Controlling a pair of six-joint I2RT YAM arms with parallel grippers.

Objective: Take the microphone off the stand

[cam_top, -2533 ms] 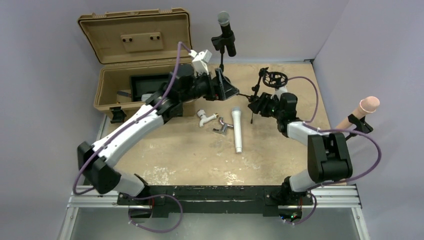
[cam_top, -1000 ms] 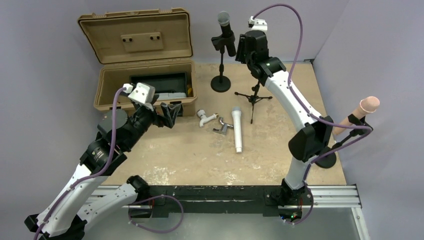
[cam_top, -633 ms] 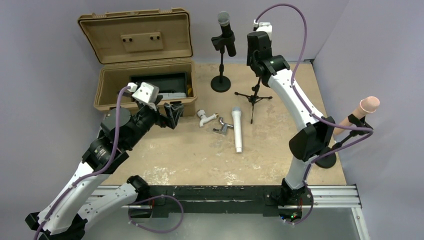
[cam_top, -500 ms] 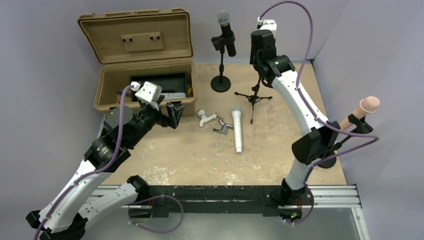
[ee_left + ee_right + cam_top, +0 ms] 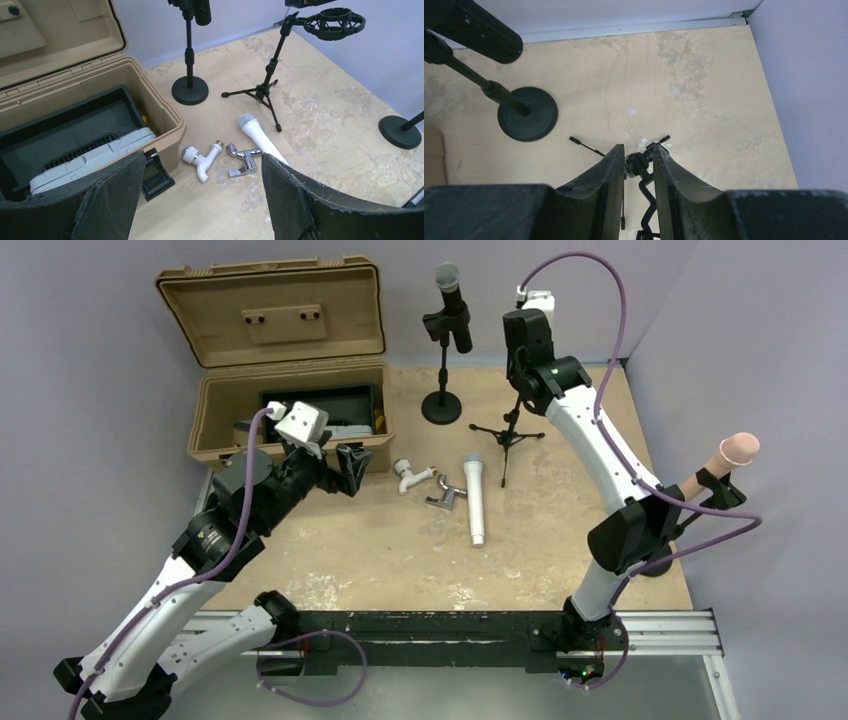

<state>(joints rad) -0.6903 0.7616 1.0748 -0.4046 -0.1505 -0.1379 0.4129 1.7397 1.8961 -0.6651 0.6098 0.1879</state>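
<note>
- Comparing with a second ago, your right gripper (image 5: 638,150) has slid away from beside the black microphone (image 5: 449,295) and now hangs over the tripod stand (image 5: 507,435).
- Its fingers have drawn in to a narrow gap, with the stand's top joint and the edge of the shock mount (image 5: 335,22) between them. You cannot tell from the wrist view whether they pinch anything yet.
- Your left gripper (image 5: 201,170) reached for the round-base stand (image 5: 441,405) a few seconds back. It has since pulled in to the front of the tan case (image 5: 290,350), then crept slightly forward, with its fingers spread wide and empty.
- The black microphone has not moved. It sits tilted in the clip at the top of the round-base stand, at the far side of the table (image 5: 400,550).
- The white microphone (image 5: 475,498) lies flat on the table where it was, just beside the chrome fitting (image 5: 444,497) and near the white tap (image 5: 410,476).
- The pale microphone (image 5: 725,462) remains clipped on its own stand at the right edge.
</note>
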